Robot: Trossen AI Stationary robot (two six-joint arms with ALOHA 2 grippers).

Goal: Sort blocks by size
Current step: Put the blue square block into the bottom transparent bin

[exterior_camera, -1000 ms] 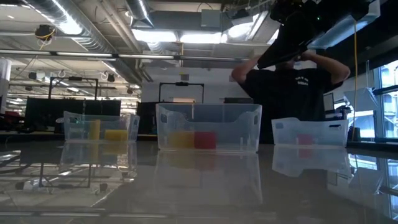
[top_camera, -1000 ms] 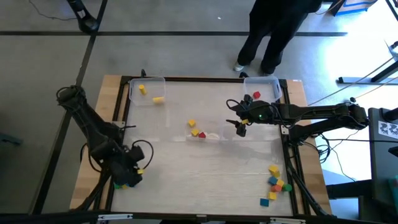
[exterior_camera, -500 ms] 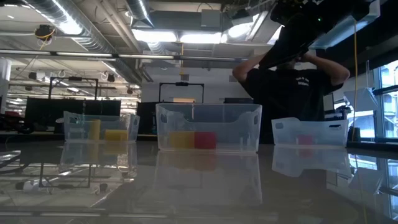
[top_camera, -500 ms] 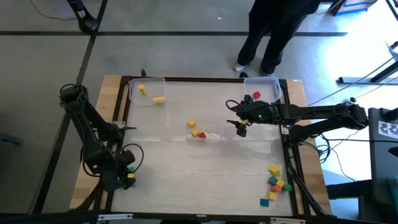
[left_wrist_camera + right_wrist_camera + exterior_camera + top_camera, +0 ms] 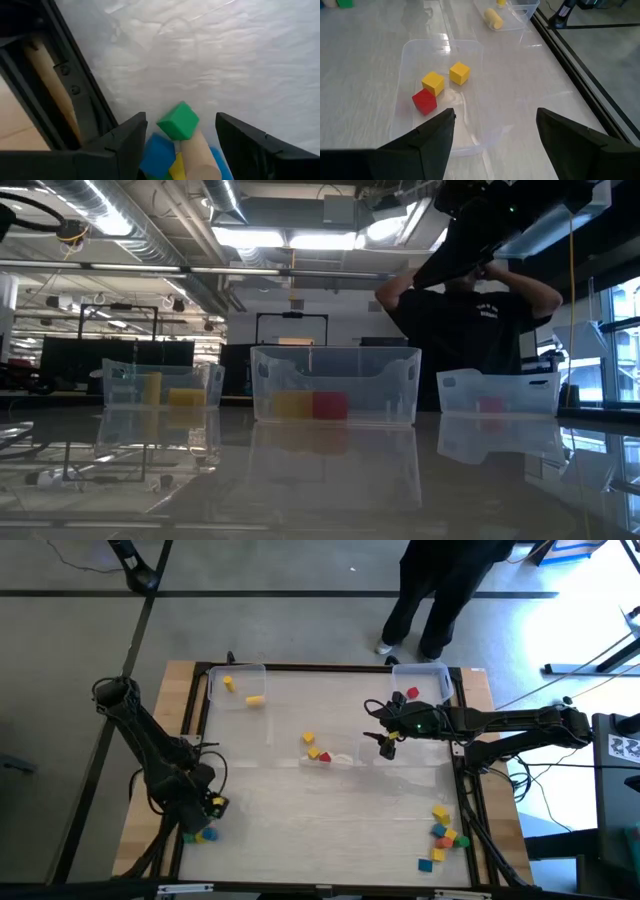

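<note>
A: Behind the worktop [image 5: 330, 810] an open workshop is seen, with a person standing at the far edge. Three clear bins are set out: one at the far left [image 5: 236, 686], one mid-worktop [image 5: 318, 750], one at the far right [image 5: 422, 681].

B: Placement is read as sorting by size. Two yellow blocks [image 5: 241, 691] are held in the left bin, two yellow and a red block [image 5: 424, 101] in the middle bin, a red one [image 5: 412, 693] in the right bin.

A: Unsorted blocks are noted in two heaps: one at the near right corner [image 5: 441, 834], one at the near left edge [image 5: 203, 832].

B: Left gripper [image 5: 180, 145] is poised low over the near-left heap, fingers wide apart, nothing clamped. A green block [image 5: 178, 120] is seen between them, lying beside blue and yellow blocks and a pale cylinder. Contact cannot be told.

A: Judged as lined up for a pick there

B: Right gripper [image 5: 492, 137] is held to the right of the middle bin, fingers spread wide, nothing carried; likely waiting
</note>
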